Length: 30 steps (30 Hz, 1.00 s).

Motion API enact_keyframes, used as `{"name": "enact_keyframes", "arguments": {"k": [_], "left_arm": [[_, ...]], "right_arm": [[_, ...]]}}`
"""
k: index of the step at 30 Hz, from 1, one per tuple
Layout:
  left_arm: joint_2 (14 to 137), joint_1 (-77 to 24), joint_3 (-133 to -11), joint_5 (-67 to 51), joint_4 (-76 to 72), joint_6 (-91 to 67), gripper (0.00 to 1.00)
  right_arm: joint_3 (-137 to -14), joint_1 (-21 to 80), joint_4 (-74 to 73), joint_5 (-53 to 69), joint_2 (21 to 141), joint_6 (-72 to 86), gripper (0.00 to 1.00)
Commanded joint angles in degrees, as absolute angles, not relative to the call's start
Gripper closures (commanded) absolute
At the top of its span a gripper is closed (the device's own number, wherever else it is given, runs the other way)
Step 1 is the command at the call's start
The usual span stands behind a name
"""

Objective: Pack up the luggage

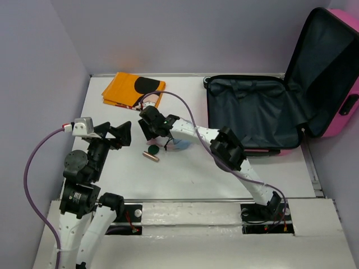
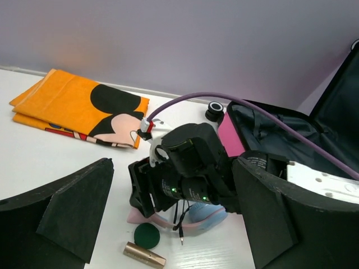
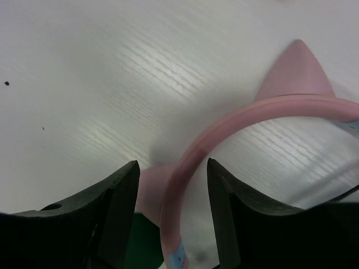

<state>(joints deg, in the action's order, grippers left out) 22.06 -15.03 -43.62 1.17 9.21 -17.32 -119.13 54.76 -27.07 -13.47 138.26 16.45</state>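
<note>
1. Table (image 1: 185,179): you have a white table top with both arm bases at its near edge. Everything listed below sits on it.
2. Luggage (image 1: 252,112): find the pink suitcase at the far right of the table. It lies open, with the dark lining of the bottom half facing up. The lid stands raised and leans away to the right, past the table edge. No item shows inside it.
3. Cloth (image 1: 132,89): a folded orange cloth with a cartoon mouse print lies flat at the far left, well apart from the luggage.
4. Right gripper (image 3: 170,171): the right arm reaches across to the middle of the table, left of the luggage, with its fingers pointing down. The jaws stand partly apart and straddle the band of the headband. The wrist view shows a gap between the band and one finger, so treat the band as not clamped.
5. Left gripper (image 1: 124,137): it hovers over the table, just left of the right gripper and facing it. The jaws are spread wide with nothing between them.
6. Headband (image 3: 235,120): a pink headband with pointed ears lies on the table under the right gripper. Part of it is pale blue.
7. Tube (image 1: 151,157): a short gold tube lies on its side, just in front of the headband.
8. Disc (image 1: 152,150): a small dark green round disc rests between the tube and the headband, close beside the tube.
</note>
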Motion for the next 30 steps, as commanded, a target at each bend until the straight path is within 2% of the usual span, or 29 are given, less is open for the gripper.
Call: {"name": "enact_keyframes", "arguments": {"k": [1, 6, 7, 8, 11, 15, 18, 22, 26, 30], "left_arm": [[21.45, -15.64, -43.42, 0.26, 6.07, -16.26, 0.01], [21.27, -15.91, -43.42, 0.26, 6.06, -16.08, 0.01], [21.18, -15.91, -43.42, 0.26, 5.98, -16.08, 0.01], [21.27, -16.0, -43.42, 0.26, 5.98, -16.08, 0.01], [21.09, -16.08, -43.42, 0.26, 6.06, -16.08, 0.01], [21.18, -16.08, -43.42, 0.35, 6.15, -16.0, 0.01], [21.18, -16.08, -43.51, 0.97, 6.24, -15.73, 0.01], [21.36, -16.08, -43.51, 0.88, 6.33, -15.73, 0.01], [21.18, -16.08, -43.42, 0.62, 5.98, -15.82, 0.01], [21.09, -16.08, -43.24, 0.88, 6.06, -15.73, 0.01]], "right_arm": [[-125.75, 54.58, -27.33, -14.76, 142.29, 17.67, 0.47], [-129.72, 54.58, -27.69, -21.42, 145.63, 17.49, 0.62], [-129.99, 54.58, -27.69, -22.84, 145.72, 17.4, 0.73], [-130.34, 54.58, -27.77, -24.16, 145.55, 17.23, 0.8], [-127.99, 54.58, -24.72, -28.2, 141.69, 17.05, 0.91], [-120.35, 54.58, -17.07, -30.41, 129.67, 15.82, 0.93], [-106.32, 54.58, -9.33, -32.08, 116.58, 13.54, 0.93], [-94.61, 54.58, -3.79, -36.29, 101.48, 9.51, 0.93], [-86.6, 50.64, -3.34, -36.92, 91.53, 7.65, 0.93], [-78.5, 39.86, -5.44, -31.57, 85.97, 7.38, 0.93]]}}
